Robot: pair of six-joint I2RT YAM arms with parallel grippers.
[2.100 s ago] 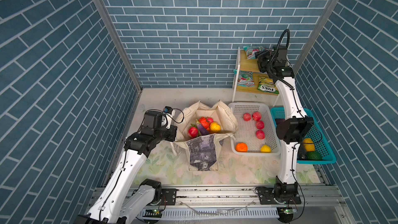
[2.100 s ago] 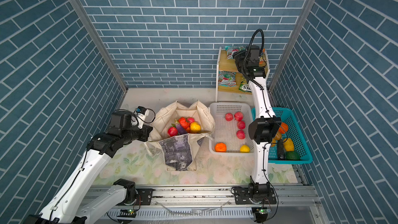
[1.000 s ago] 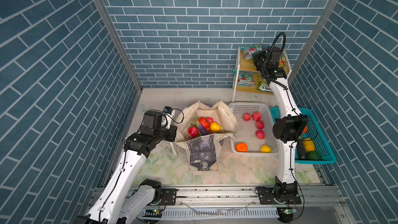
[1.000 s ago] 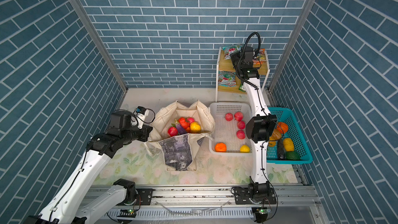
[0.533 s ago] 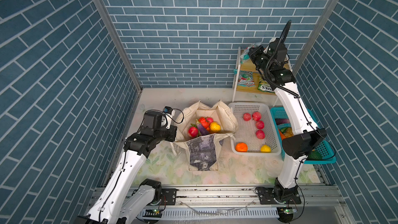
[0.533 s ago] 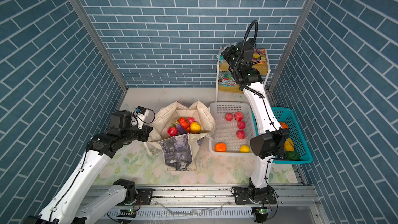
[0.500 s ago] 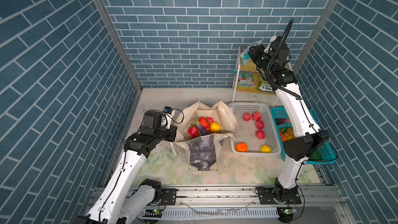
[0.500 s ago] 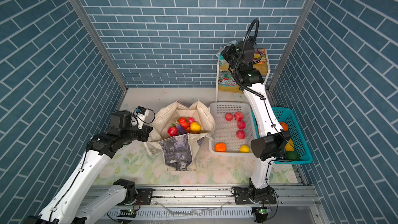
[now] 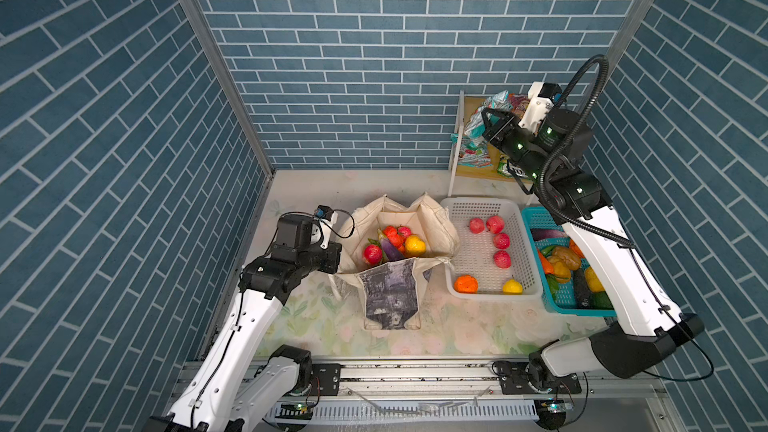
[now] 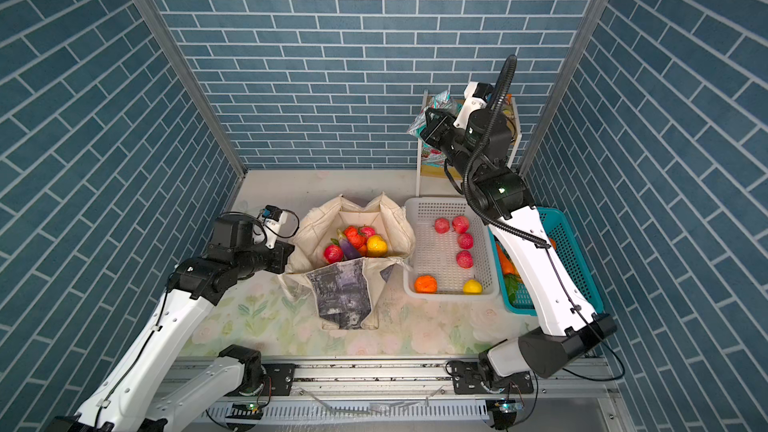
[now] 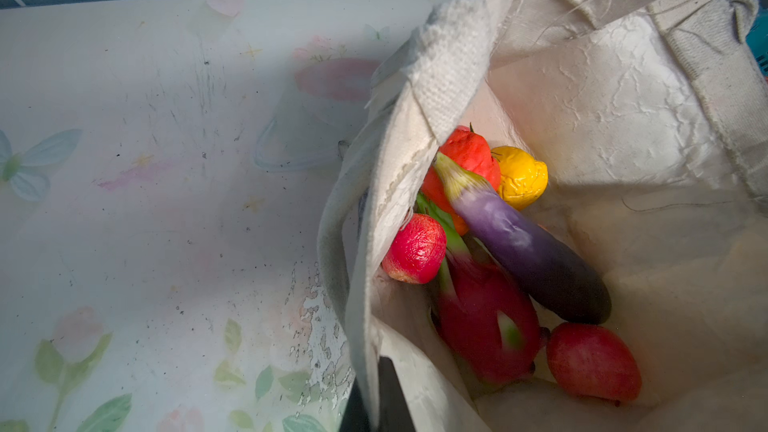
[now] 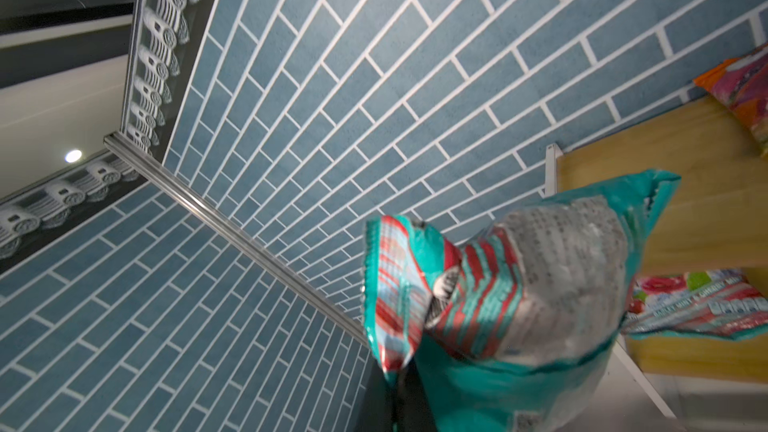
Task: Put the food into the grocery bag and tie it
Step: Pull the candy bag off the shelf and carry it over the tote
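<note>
Blue brick-pattern walls (image 9: 374, 56) close three sides around a floral mat (image 9: 457, 334), bare along its near edge in both top views. The cream canvas grocery bag (image 9: 399, 218) stands open mid-mat, touching a white perforated basket (image 9: 478, 200). Left wrist view: the left gripper (image 11: 374, 396) is clamped on the bag's woven rim, with a glossy eggplant (image 11: 528, 251) and a dragon fruit (image 11: 486, 317) inside. Right wrist view: the right gripper (image 12: 399, 401) pinches a crinkled teal snack packet (image 12: 519, 284) by the wooden shelf (image 12: 665, 151).

White link shells and black joint housings on left arm (image 9: 249, 317) and right arm (image 9: 615, 276), thin black cables (image 9: 643, 274) clipped along them. Right one carries a ribbed black hose (image 9: 603, 70). White camera mounts (image 9: 538, 105) at both wrists.
</note>
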